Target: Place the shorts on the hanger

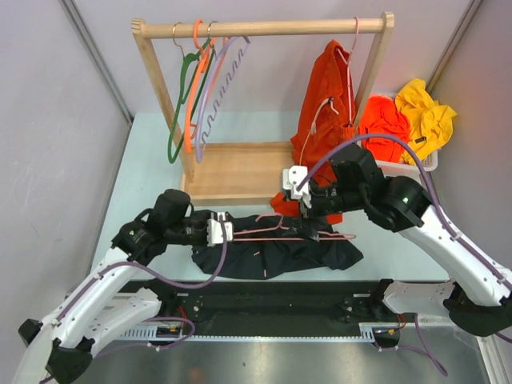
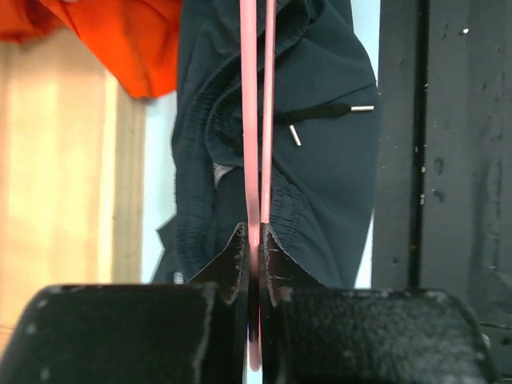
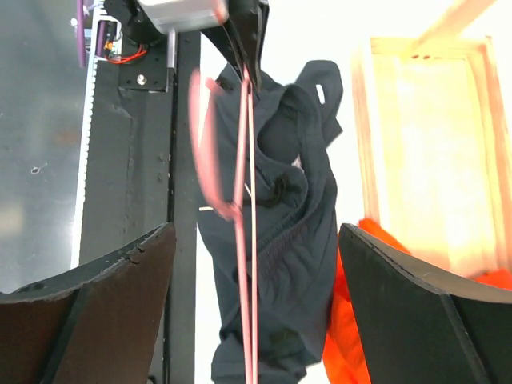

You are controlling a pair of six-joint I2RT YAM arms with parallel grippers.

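The left arm stretches low from its base toward the middle, and the left gripper points to the right with its jaws pinched tight on the hanger. The right arm arches in with its elbow raised. The right gripper faces the left one, fingers spread wide, holding nothing.

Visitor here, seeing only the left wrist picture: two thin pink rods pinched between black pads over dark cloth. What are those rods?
Observer: One end of a thin pale-pink clothes hanger, held above crumpled dark navy fabric shorts.
Operator: Is the other arm gripping it too?
Observer: No, the right pincer stands open over it, gripping nothing.
Operator: Where would it hang?
Observer: A wooden rack stands behind, with other hangers on its rail.
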